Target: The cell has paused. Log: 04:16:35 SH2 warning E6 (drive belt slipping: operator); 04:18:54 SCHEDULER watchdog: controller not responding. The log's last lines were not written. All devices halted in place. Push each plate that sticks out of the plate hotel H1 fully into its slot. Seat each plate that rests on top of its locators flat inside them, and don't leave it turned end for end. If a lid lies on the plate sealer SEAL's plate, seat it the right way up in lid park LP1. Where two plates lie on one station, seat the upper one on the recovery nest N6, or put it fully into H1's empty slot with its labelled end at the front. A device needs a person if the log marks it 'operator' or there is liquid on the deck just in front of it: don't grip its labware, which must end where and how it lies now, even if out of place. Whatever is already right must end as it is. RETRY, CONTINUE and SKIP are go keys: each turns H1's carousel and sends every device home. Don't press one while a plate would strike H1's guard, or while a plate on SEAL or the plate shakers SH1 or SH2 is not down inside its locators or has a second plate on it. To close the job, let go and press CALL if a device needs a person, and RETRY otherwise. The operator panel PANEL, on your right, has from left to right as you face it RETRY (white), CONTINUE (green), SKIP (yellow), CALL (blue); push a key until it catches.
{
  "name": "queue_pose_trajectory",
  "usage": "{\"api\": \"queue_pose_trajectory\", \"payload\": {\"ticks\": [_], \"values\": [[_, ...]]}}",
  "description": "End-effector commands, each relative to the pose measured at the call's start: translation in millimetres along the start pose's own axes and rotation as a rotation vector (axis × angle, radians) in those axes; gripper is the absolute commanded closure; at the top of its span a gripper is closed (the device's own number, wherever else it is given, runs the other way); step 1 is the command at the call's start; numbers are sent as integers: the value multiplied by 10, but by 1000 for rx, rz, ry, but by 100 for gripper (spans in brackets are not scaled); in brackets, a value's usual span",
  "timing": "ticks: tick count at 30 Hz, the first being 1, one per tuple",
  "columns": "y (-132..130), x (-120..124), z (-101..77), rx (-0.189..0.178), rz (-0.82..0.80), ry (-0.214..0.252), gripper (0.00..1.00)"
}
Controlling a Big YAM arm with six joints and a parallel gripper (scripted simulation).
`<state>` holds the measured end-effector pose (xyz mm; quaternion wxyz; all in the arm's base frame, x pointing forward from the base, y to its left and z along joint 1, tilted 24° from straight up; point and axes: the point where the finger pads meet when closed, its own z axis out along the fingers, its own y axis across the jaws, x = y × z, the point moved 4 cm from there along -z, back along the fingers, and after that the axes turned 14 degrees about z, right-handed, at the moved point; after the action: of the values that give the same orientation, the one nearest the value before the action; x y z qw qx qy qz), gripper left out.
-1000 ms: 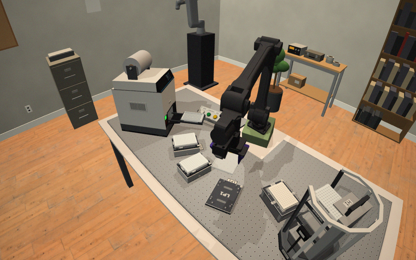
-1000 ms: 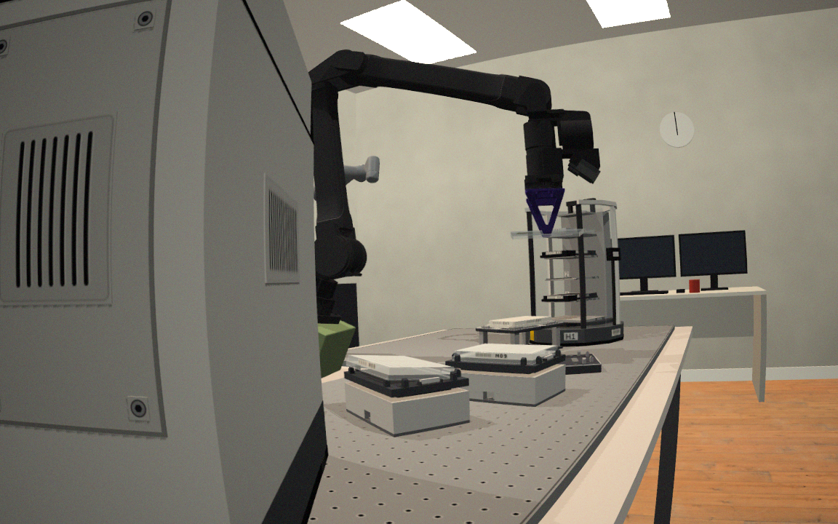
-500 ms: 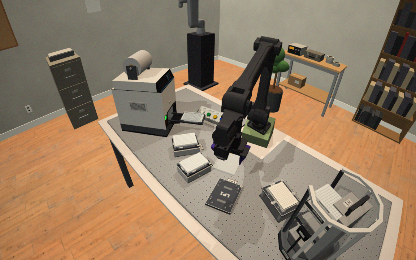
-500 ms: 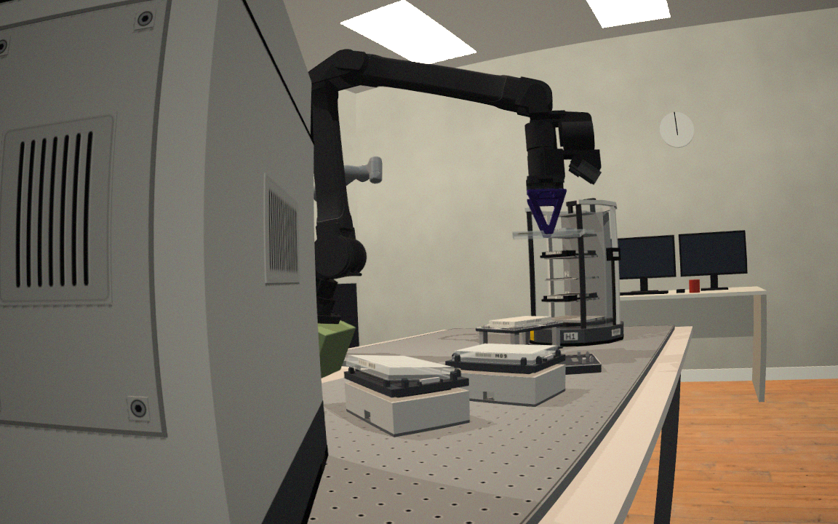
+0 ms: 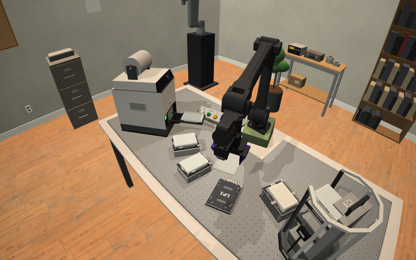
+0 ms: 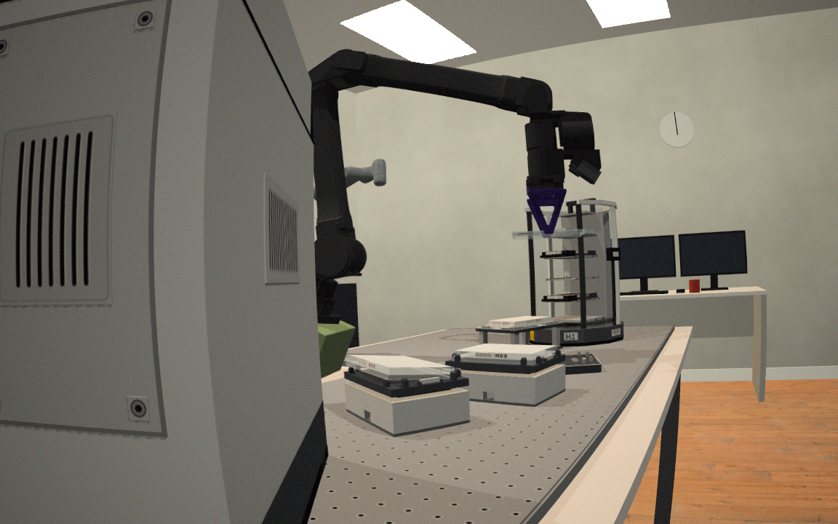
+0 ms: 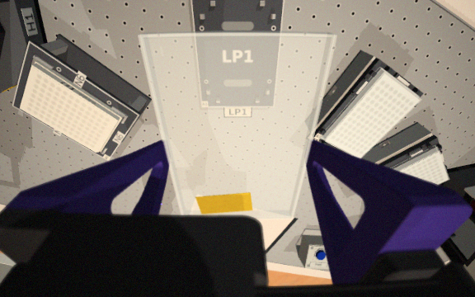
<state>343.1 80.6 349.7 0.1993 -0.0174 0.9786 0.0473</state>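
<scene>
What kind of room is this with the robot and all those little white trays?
Probably a lab automation room. A black robot arm stands on a bench among well plates on stations, a sealer machine and a plate tower. Its end effector holds a clear lid.

I am working in a lab room: well plates (image 5: pixel 192 162) on a holed table (image 5: pixel 157 207), a big sealer machine (image 5: pixel 143 96), and a bookshelf (image 5: pixel 395 137).
</scene>
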Motion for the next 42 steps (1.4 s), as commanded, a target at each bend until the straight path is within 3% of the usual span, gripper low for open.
{"api": "queue_pose_trajectory", "payload": {"ticks": [1, 20, 26, 42], "values": [[42, -239, -206, -12, -1, -71, 16], [42, -239, -206, -12, -1, -71, 16], [4, -71, 97, 0, -1, -8, 16], [0, -58, 237, 1, -1, -8, 16]]}}
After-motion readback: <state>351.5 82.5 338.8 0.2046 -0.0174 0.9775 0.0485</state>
